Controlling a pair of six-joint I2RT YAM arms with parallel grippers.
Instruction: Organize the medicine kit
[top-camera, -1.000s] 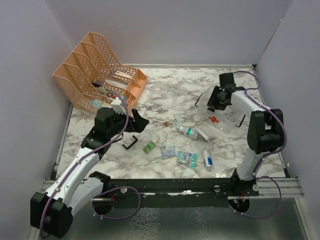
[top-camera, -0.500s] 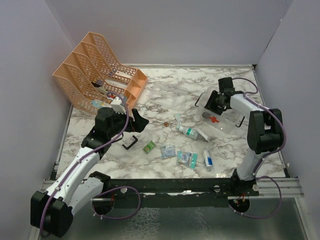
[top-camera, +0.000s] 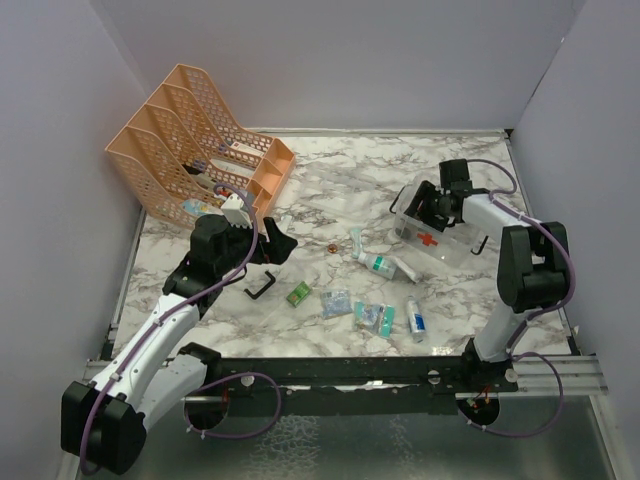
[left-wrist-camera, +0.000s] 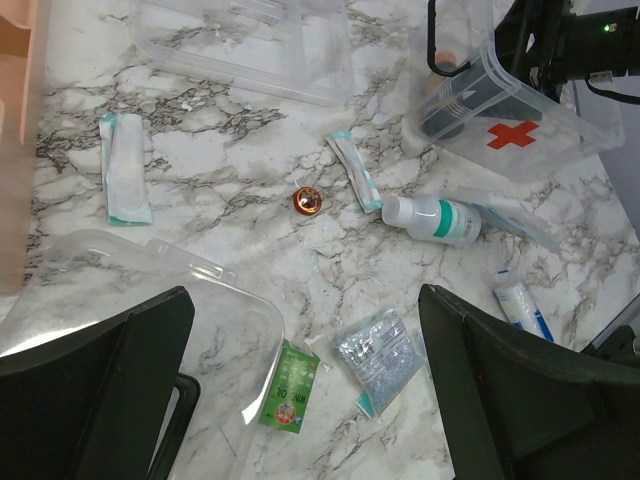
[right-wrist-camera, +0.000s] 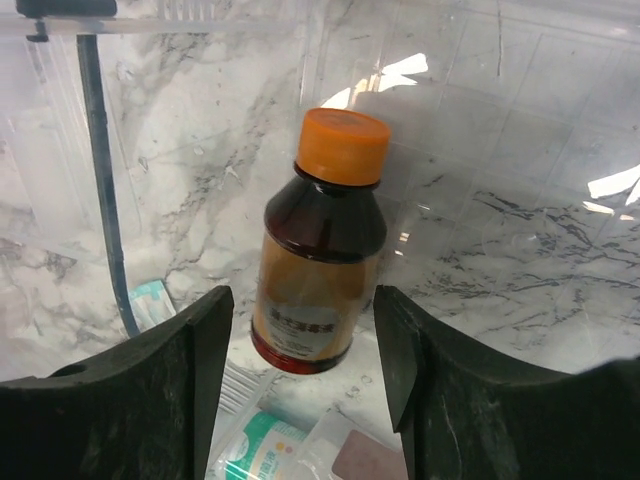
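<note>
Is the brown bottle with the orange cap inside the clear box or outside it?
Inside. The right wrist view shows the brown bottle lying on the clear floor of the medicine kit, with the kit's walls around it.

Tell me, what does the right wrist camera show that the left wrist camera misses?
Only the right wrist view shows a brown bottle with an orange cap up close, lying inside the medicine kit between the right arm's open jaws. Only the left wrist view shows a green packet, a copper disc, a tube and the kit's red cross. Both show the kit and the marble table.
</note>
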